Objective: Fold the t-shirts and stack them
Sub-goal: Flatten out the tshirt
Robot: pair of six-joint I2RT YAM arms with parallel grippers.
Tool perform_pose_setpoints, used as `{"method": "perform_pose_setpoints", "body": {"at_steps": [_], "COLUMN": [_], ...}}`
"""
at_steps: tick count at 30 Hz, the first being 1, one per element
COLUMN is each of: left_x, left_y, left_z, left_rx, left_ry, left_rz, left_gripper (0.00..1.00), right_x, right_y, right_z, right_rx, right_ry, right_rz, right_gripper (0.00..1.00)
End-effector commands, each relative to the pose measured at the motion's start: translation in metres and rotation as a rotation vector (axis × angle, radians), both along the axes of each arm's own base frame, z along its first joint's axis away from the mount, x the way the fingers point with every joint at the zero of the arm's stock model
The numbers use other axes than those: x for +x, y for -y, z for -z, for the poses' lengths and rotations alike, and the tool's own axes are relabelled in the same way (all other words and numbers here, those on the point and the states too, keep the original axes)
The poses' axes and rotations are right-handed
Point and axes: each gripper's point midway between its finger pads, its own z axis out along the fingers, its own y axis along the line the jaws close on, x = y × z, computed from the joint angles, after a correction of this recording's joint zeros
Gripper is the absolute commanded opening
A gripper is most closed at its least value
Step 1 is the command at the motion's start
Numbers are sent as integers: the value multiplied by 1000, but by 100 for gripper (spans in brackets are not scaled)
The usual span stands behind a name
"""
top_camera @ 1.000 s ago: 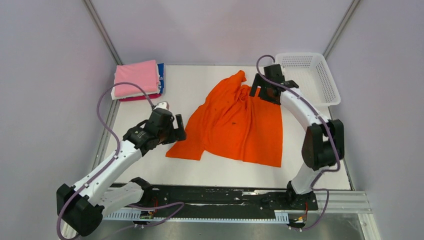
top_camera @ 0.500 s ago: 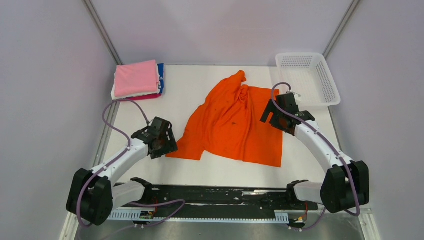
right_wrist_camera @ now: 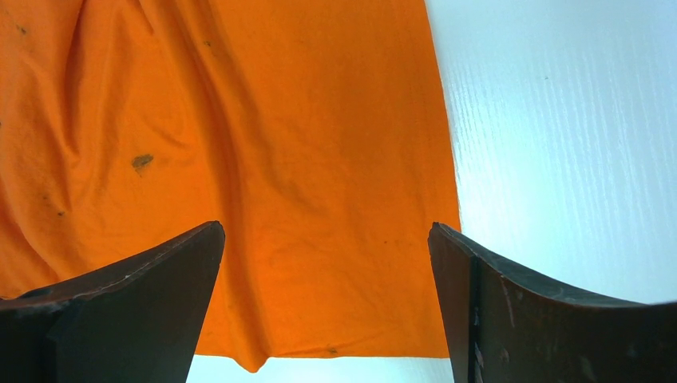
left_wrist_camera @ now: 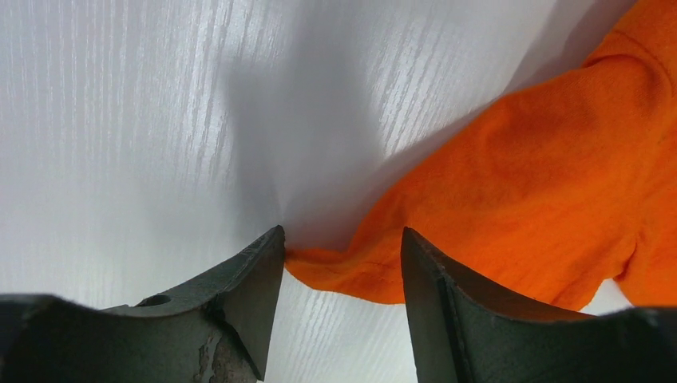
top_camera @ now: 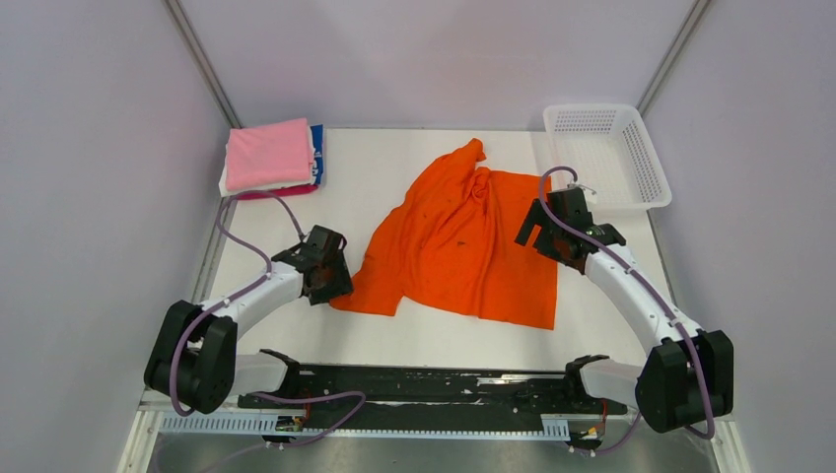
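Flanking the orange t-shirt (top_camera: 463,246) for a fold.
The left pincer (left_wrist_camera: 342,239) straddles a corner, not clenched — the right pincer (right_wrist_camera: 327,231) gapes above the side hem.

Orange tee (top_camera: 463,241), centre: soft matt cloth, creased, w/ tiny dark specks. White table (top_camera: 394,158): smooth, faint grain, slight sheen. Far-right basket (top_camera: 651,158): white plastic mesh. Far-left folded tees (top_camera: 268,153): matt cloth. Left gripper (left_wrist_camera: 342,233) fingers (left_wrist_camera: 239,295): dark, matt, scuffed.
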Motion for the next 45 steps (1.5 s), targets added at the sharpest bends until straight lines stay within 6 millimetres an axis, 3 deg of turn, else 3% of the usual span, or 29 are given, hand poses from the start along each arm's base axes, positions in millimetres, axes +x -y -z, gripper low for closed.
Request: {"method": "perform_pose_setpoints", "body": {"at_steps": [1,7,9,12,13,17,23,31,39,45], "left_x": [3,-4,-8,-13,-14,-25,-36,-45,-44,-44], "left_y": [11,13,17,15,15,14,25,29,30,30], "left_z": [8,10,10,7,5,-7,-27,-36,-33,-34], "left_rx": [-36,-14,-12,-3,0,-11,-95,-146,-152,-160], "left_ry": [1,-15,-25,-39,-38,-39,-13,17,21,35], "left_rz": [25,46,61,60,59,51,65,67,75,68], "left_gripper": [61,43,32,3,1,0,0,0,0,0], "right_x": [3,-1,-6,-20,-28,-68,-116,-138,-137,-132], "right_y": [3,8,11,20,25,38,31,18,18,23], "right_z": [-2,-4,-5,-1,2,18,46,73,99,112], "right_rx": [-4,-14,-11,-14,-21,-22,79,189,178,136], "right_ry": [4,0,-5,-33,-57,-151,-253,-324,-346,-349], "right_rz": [24,54,78,134,171,306,387,475,487,487], "right_gripper": [100,100,100,100,100,100,95,81,56,50]}}
